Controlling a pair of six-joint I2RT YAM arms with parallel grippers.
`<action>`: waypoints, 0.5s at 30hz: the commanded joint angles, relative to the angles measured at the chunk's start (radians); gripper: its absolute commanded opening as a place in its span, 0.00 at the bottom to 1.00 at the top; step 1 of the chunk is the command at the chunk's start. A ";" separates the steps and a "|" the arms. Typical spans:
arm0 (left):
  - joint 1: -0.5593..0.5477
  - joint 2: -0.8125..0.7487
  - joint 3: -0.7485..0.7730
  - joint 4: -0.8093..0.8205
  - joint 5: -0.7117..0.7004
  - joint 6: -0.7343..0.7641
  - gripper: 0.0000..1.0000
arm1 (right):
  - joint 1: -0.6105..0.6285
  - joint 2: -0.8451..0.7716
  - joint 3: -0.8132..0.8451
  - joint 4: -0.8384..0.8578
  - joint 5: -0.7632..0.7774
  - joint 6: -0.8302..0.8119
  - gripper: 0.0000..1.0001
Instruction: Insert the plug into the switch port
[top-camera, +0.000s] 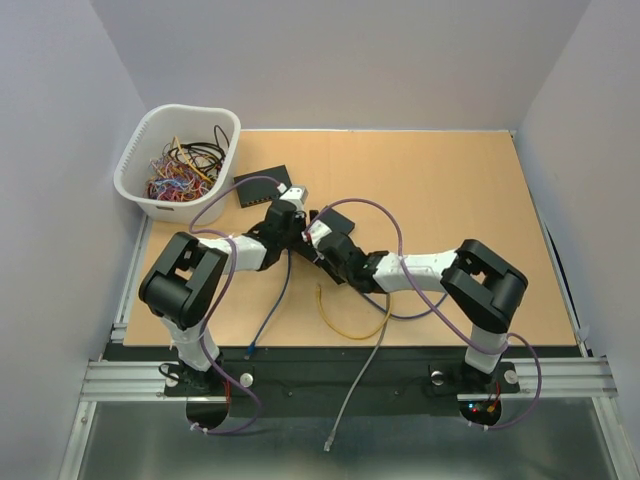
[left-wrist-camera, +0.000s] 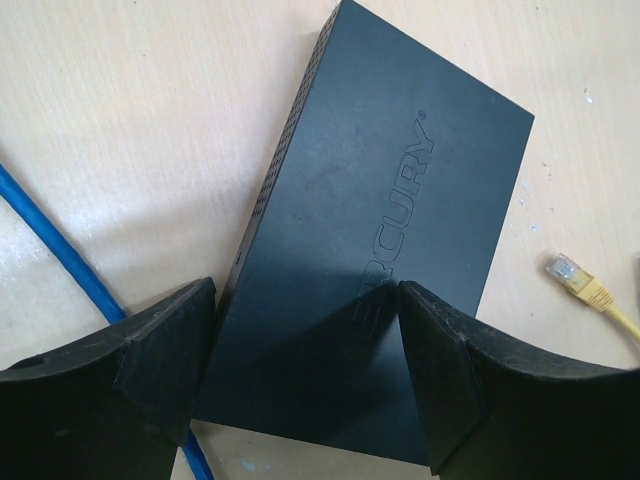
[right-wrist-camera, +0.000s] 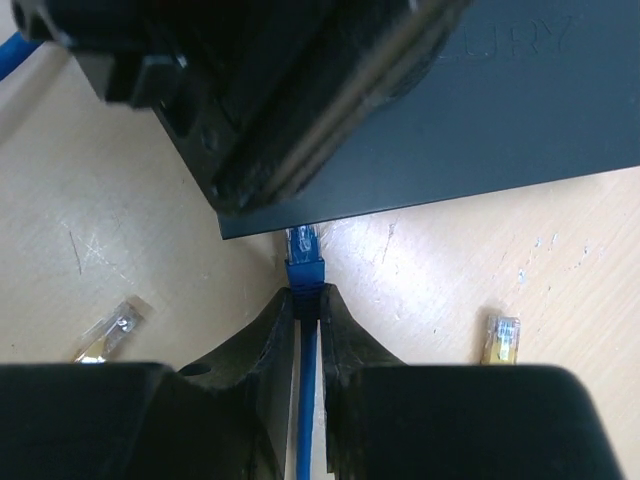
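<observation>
Right jaws, nearly closed, pinch the blue plug (right-wrist-camera: 303, 252), its long axis aimed at the Mercury switch (right-wrist-camera: 500, 110) edge just ahead. Left jaws gape over the switch, holding nothing.

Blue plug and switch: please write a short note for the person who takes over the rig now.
Left gripper: open, jaws wide over the black switch; contact unclear.
Right gripper: shut on the blue plug, just behind its clear tip.
Plug tip sits at the switch's edge; ports hidden.
Done: plug picked up, aimed.
To do: push it into a port, release.
</observation>
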 joint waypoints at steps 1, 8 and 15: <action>-0.153 0.010 -0.026 -0.126 0.265 -0.081 0.81 | 0.005 0.044 0.149 0.274 -0.177 -0.034 0.00; -0.215 0.033 -0.019 -0.072 0.377 -0.054 0.80 | 0.005 0.036 0.149 0.358 -0.272 -0.083 0.00; -0.267 0.091 -0.016 -0.019 0.525 -0.012 0.79 | 0.005 -0.076 0.066 0.498 -0.344 -0.077 0.01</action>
